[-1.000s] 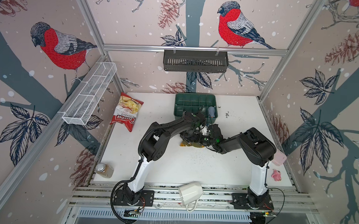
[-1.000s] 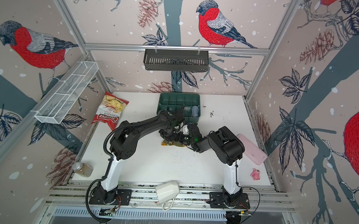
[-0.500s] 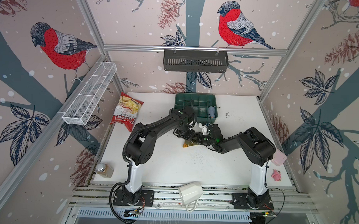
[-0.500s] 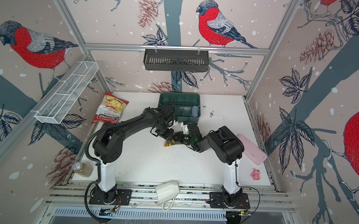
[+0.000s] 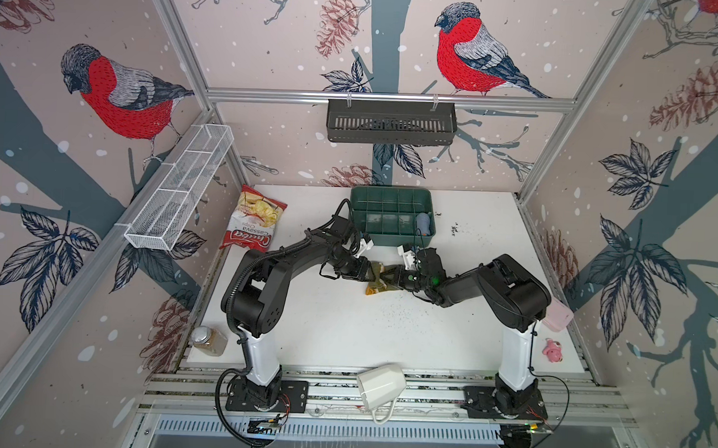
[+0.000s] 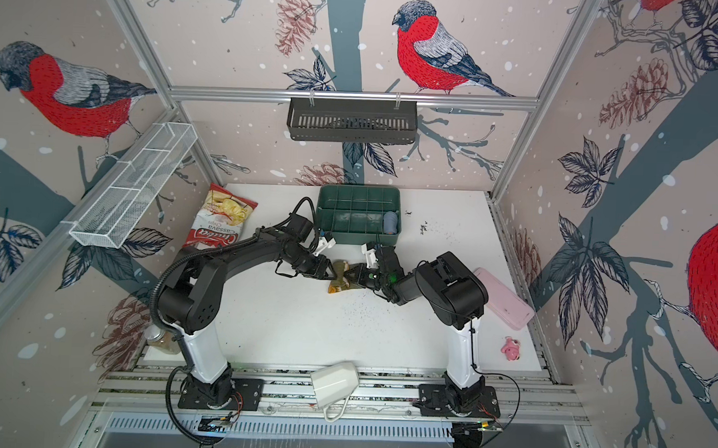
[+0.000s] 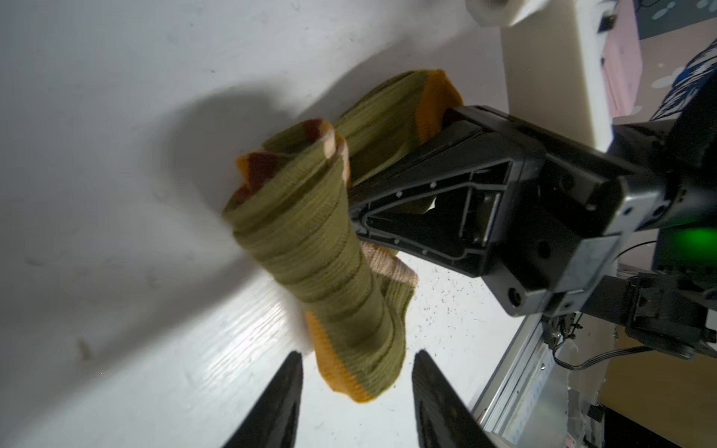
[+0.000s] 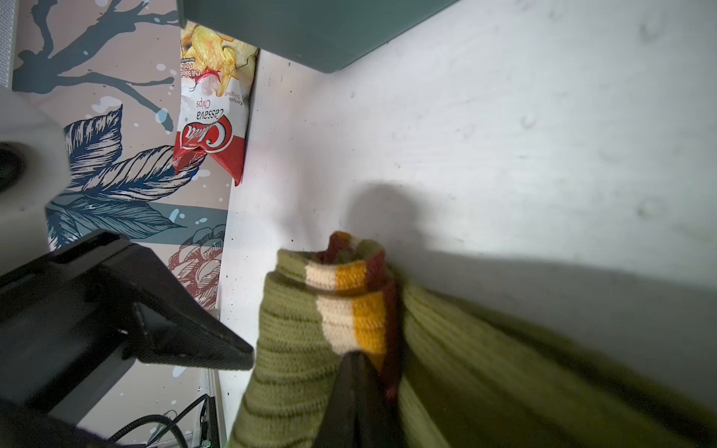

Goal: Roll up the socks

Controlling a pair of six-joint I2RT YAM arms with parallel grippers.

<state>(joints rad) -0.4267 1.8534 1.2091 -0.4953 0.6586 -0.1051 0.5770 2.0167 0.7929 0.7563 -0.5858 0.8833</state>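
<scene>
The socks [image 5: 379,281] [image 6: 340,280] lie as an olive-green bundle at the middle of the table, between both grippers. In the left wrist view the socks [image 7: 322,248] form a partly wound roll with a mustard end. My left gripper [image 7: 355,353] stands open, and that end hangs between its fingertips, touching neither. My left gripper [image 5: 365,271] sits just left of the bundle. My right gripper [image 5: 393,276] [image 8: 355,362] is shut on the socks [image 8: 295,349] right below the cream and orange cuff stripes [image 8: 351,310].
A green compartment tray [image 5: 392,195] stands just behind, with a small blue-grey sock roll [image 5: 423,223] in it. A chips bag [image 5: 253,220] lies at the back left, a jar [image 5: 208,341] at the front left, a pink case [image 5: 557,317] and pink toy [image 5: 551,350] at the right.
My left gripper has opened, let go of the socks and drawn back slightly to the left, its elbow swinging outward. The right gripper keeps its hold in the same place.
</scene>
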